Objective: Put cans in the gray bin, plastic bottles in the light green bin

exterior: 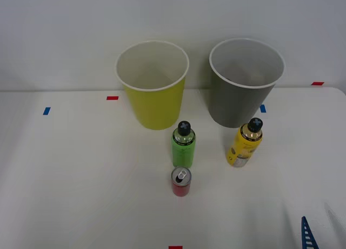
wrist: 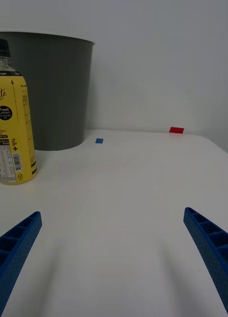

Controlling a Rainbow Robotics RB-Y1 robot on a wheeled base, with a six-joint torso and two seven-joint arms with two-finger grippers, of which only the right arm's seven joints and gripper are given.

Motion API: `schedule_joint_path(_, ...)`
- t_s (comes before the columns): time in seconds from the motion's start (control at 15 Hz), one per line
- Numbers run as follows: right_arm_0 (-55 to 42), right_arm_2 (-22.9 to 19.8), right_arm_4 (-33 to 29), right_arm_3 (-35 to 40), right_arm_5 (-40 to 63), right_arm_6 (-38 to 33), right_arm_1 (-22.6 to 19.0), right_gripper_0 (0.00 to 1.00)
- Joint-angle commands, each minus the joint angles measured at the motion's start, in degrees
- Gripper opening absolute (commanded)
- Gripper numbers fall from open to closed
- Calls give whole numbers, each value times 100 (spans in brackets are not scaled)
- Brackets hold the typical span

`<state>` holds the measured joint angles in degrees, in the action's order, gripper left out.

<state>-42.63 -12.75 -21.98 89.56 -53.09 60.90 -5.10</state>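
Here the white table [exterior: 65, 178] is seen to carry everything, and at its far side two large cup-shaped bins with white rims are set side by side: the yellow-green bin [exterior: 154, 103] on the robot's left and the dark gray bin [exterior: 240, 100] on its right, both upright with mouths open, probably so that things can be dropped in from above. In front of them the smaller things are placed apart from each other, which is judged to leave room for a grasp. The bright green plastic bottle with a black cap [exterior: 183, 146] stands just before the yellow-green bin, and the yellow labelled plastic bottle with a black cap [exterior: 245, 144] stands just before the gray bin. The short red can with a silver pull-tab top [exterior: 181, 182] stands near the green bottle, on the robot's side of it. An orange can cannot be found on the table. The right gripper [wrist: 113, 247] is held low over the table at the near right, its blue ribbed fingers [wrist: 15, 242] spread wide and grasping nothing. The yellow bottle is nearest to it, with nothing between them. Small red and blue tape marks [exterior: 112, 98] lie flat on the table and block nothing.
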Motion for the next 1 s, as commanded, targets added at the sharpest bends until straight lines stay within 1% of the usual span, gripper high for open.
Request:
schedule_joint_path(0.07, 0, 0, 0, 0, 0, 0, 0, 100)
schedule_joint_path(1.0, 0, 0, 0, 0, 0, 0, 0, 100)
